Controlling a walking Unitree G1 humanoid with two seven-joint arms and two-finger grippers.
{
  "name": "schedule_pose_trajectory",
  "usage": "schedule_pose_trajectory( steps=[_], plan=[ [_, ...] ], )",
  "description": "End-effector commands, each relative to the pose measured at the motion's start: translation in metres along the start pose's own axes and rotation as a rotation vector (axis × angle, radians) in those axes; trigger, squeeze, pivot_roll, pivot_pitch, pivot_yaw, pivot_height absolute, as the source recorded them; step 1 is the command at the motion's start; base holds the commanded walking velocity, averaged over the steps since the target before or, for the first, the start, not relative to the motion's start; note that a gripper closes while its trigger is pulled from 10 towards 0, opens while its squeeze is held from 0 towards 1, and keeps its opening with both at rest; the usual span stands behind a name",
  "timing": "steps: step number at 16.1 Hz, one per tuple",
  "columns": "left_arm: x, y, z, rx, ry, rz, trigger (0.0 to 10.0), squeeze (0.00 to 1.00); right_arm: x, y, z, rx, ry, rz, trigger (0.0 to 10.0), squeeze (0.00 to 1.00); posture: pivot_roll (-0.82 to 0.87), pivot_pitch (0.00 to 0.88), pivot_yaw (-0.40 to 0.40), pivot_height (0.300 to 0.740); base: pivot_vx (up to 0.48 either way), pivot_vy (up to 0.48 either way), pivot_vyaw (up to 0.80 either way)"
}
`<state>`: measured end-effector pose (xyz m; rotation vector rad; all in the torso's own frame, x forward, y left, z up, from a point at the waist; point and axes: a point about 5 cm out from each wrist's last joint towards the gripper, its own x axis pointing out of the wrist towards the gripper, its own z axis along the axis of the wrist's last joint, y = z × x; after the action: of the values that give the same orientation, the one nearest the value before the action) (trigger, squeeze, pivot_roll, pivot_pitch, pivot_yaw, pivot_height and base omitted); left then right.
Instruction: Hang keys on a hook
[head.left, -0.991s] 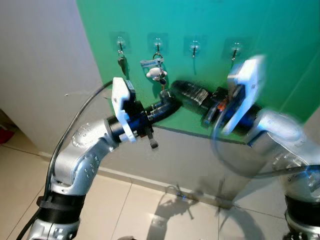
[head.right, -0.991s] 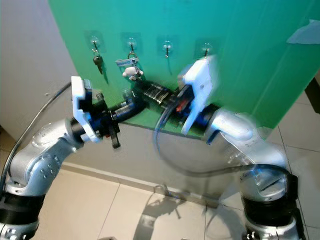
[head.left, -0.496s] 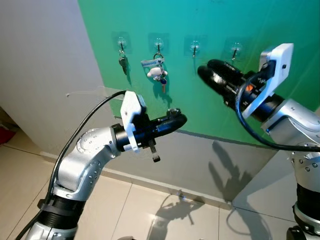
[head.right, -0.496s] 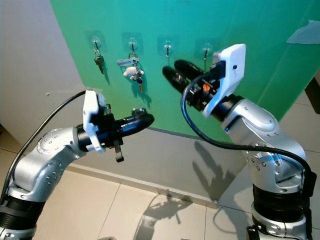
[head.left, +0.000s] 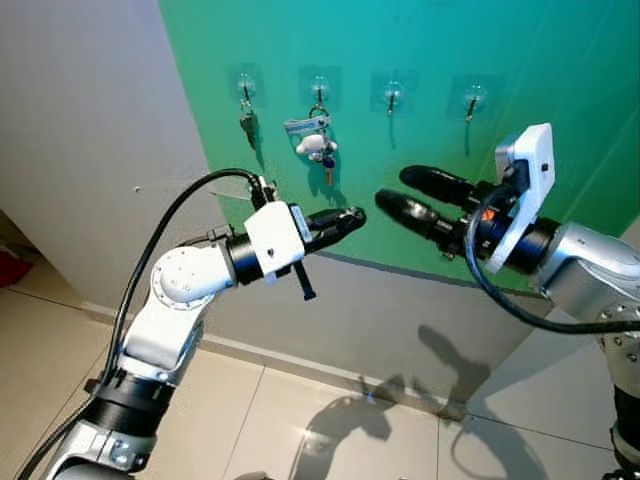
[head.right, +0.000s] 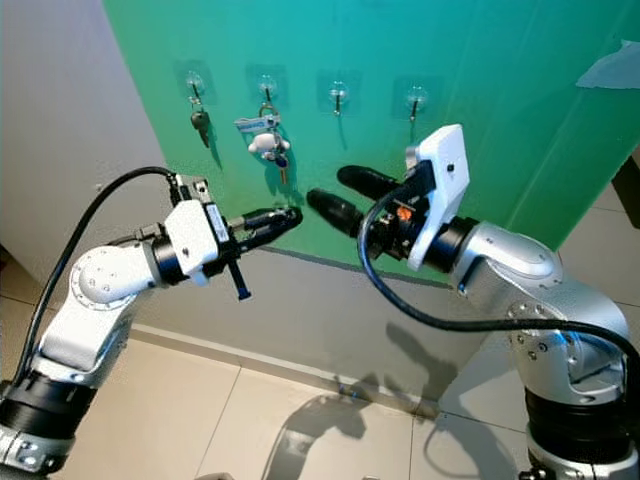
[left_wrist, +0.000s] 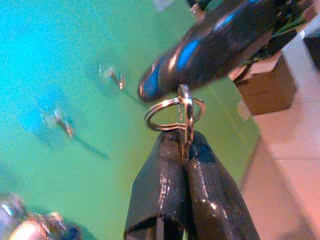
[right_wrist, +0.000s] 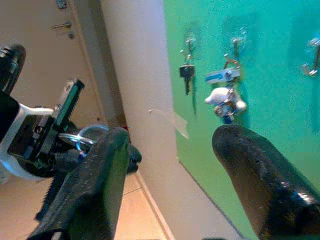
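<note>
The left pincer (head.left: 345, 216) is clamped tight on a silver metal key ring (left_wrist: 176, 109), a dark key (head.left: 304, 283) dangling below. The right pincer (head.left: 400, 190) gapes empty, facing it. Free metal hooks (head.left: 392, 98) lie beyond and above, on the green board (head.left: 560, 80).

Left gripper's fingers (left_wrist: 185, 185) hide the key ring's (left_wrist: 175, 111) lower part.

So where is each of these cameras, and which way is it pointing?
Head eyes: look forward and down at the green board, both arms in front.
Left wrist: looks along the left gripper, shut on a key ring.
Right wrist: looks between the open right gripper at the hooks.
Shared: hung keys.
</note>
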<state>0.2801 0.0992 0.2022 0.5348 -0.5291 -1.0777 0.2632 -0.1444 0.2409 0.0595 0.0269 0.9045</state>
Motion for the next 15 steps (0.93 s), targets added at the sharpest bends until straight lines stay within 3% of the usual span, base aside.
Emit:
schedule_pose_trajectory(
  steps=[1, 3, 7, 12, 15],
  plan=[
    [0.005, -0.002, 0.008, 0.177, -0.040, -0.040, 0.0, 0.00, 0.001, 0.002, 0.001, -0.005, 0.003, 0.009, 10.0, 1.00, 0.01, 0.000, 0.035, 0.740, 0.000, 0.000, 0.00],
    [0.002, -0.009, 0.003, 0.411, -0.059, -0.027, 0.0, 0.00, 0.003, -0.005, 0.003, -0.011, -0.010, -0.040, 10.0, 1.00, 0.02, 0.000, 0.025, 0.740, 0.000, 0.000, 0.00],
    [-0.011, -0.032, -0.027, 0.431, 0.060, -0.174, 0.0, 0.00, 0.005, -0.009, 0.006, -0.025, -0.021, -0.071, 10.0, 1.00, 0.02, 0.000, 0.025, 0.740, 0.000, 0.000, 0.00],
    [-0.015, -0.014, -0.033, 0.530, 0.026, -0.084, 0.0, 0.00, 0.003, -0.006, -0.013, -0.065, 0.085, -0.059, 10.0, 1.00, 0.02, 0.000, 0.040, 0.740, 0.000, 0.000, 0.00],
    [-0.016, -0.015, -0.039, 0.500, 0.042, -0.117, 0.0, 0.00, 0.002, -0.006, -0.020, -0.081, 0.116, -0.066, 10.0, 1.00, 0.02, 0.000, 0.045, 0.740, 0.000, 0.000, 0.00]
  ],
)
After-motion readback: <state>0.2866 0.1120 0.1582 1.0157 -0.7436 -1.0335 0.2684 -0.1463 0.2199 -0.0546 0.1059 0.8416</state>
